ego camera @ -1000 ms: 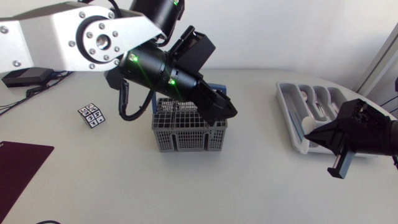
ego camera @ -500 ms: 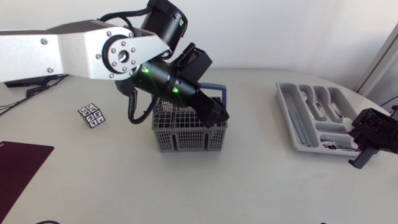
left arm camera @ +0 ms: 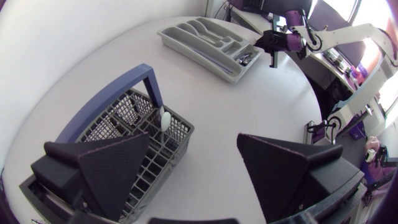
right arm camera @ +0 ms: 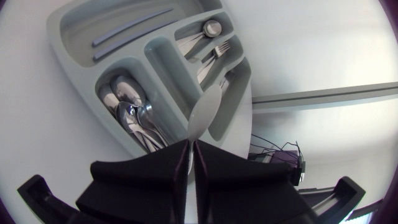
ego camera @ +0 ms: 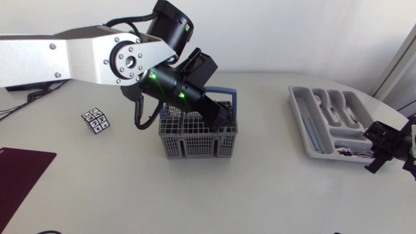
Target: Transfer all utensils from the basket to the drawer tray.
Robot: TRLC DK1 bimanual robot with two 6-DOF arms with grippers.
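Observation:
The grey wire basket (ego camera: 198, 140) with a blue handle stands mid-table. My left gripper (ego camera: 224, 119) hangs open just over its right side. In the left wrist view the left gripper (left arm camera: 193, 140) spreads its fingers wide above the basket (left arm camera: 124, 134), where one pale utensil (left arm camera: 165, 118) stands upright. The grey drawer tray (ego camera: 305, 127) lies at the right. My right gripper (ego camera: 380, 153) is off its near right corner. In the right wrist view the right gripper (right arm camera: 191, 146) is shut on a pale white utensil (right arm camera: 204, 112) above the tray (right arm camera: 74, 43), which holds spoons (right arm camera: 134, 112) and forks (right arm camera: 211, 53).
A small marker card (ego camera: 95, 120) lies left of the basket, and a dark red mat (ego camera: 19, 175) lies at the table's near left edge. Two thin bluish sticks (right arm camera: 130, 34) rest in the tray's long compartment. The far end of the tray (left arm camera: 208, 37) shows to the right of the basket.
My right arm has pulled back to the right, from over the tray's near end to past its corner. My left gripper has dropped slightly closer to the basket.

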